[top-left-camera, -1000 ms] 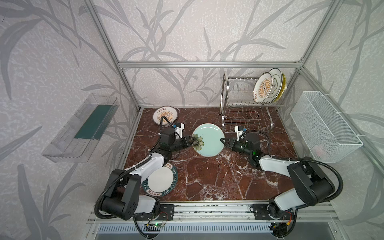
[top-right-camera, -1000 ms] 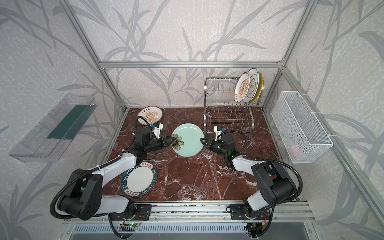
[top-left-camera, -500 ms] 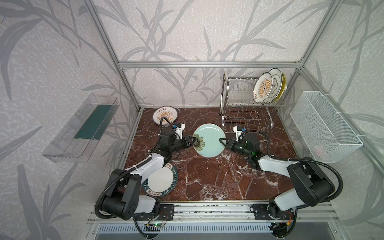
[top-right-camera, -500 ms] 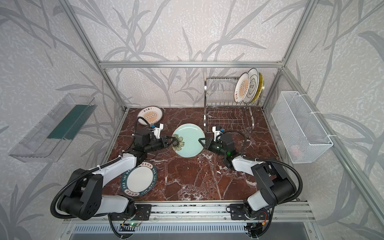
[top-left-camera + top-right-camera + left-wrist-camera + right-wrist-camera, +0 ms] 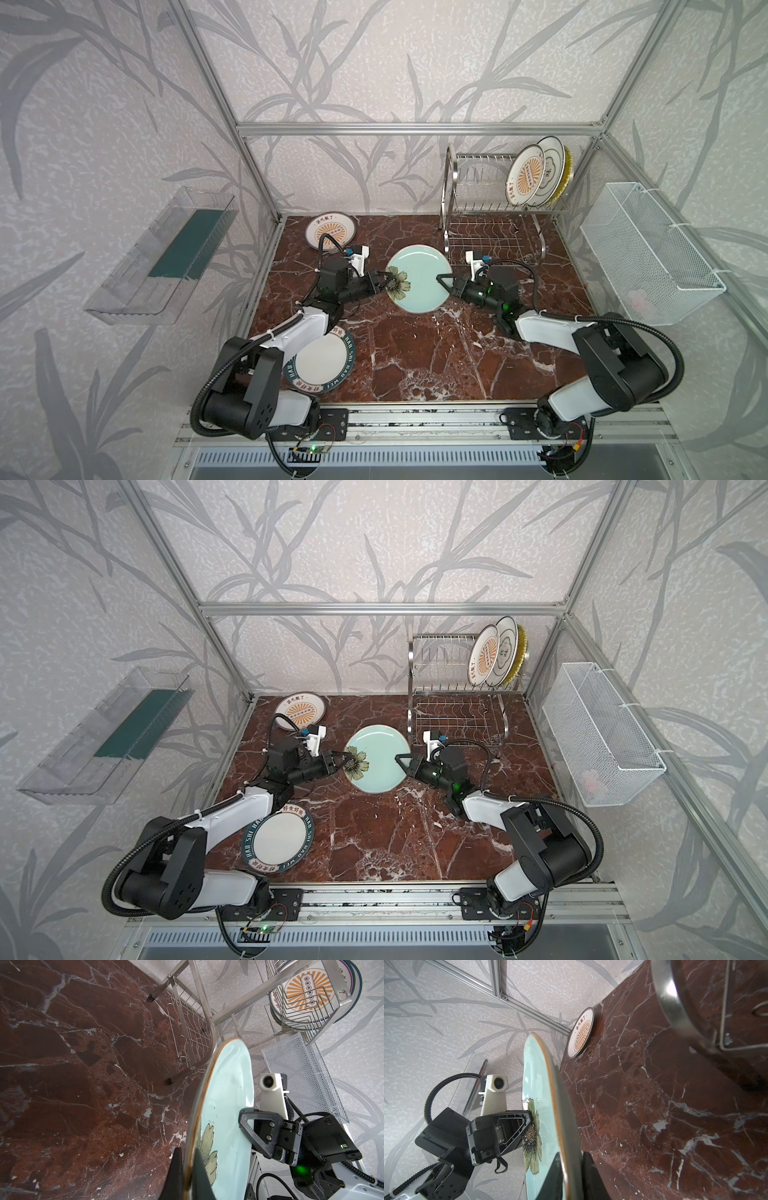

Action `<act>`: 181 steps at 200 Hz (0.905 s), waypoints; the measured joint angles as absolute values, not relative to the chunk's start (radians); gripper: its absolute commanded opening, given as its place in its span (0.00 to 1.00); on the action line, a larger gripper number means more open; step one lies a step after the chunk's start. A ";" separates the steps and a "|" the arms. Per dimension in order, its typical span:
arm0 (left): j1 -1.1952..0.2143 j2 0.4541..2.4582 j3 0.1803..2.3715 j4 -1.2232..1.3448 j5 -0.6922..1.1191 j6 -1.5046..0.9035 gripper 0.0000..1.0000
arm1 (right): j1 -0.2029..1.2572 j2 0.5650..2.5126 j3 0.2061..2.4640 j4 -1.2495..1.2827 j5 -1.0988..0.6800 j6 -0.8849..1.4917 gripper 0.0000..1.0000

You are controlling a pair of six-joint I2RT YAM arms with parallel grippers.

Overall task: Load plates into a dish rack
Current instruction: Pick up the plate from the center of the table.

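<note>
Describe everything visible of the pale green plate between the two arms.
The round pale green plate looks like glossy glazed ceramic, with a thin brown edge line and one painted yellow-green flower, dark-centred, near one side. It is held roughly level, clear of the dark red marble tabletop, near the shiny steel wire dish rack. The left pincer is shut on the rim at the flower; the right pincer is part open around the opposite rim. Nothing else touches it.
</note>
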State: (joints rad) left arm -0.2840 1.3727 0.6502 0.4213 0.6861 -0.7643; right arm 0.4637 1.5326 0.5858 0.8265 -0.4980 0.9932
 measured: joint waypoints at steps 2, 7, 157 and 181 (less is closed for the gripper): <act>-0.284 1.373 0.650 0.422 0.686 -0.764 0.00 | 0.464 1.534 0.587 0.826 -0.498 0.994 0.20; -0.284 1.373 0.650 0.423 0.686 -0.765 0.00 | 0.466 1.538 0.590 0.827 -0.498 0.996 0.20; -0.270 1.383 0.650 0.457 0.702 -0.805 0.00 | 0.485 1.600 0.621 0.940 -0.525 1.074 0.06; -0.269 1.383 0.650 0.458 0.702 -0.805 0.00 | 0.485 1.601 0.621 0.945 -0.525 1.080 0.00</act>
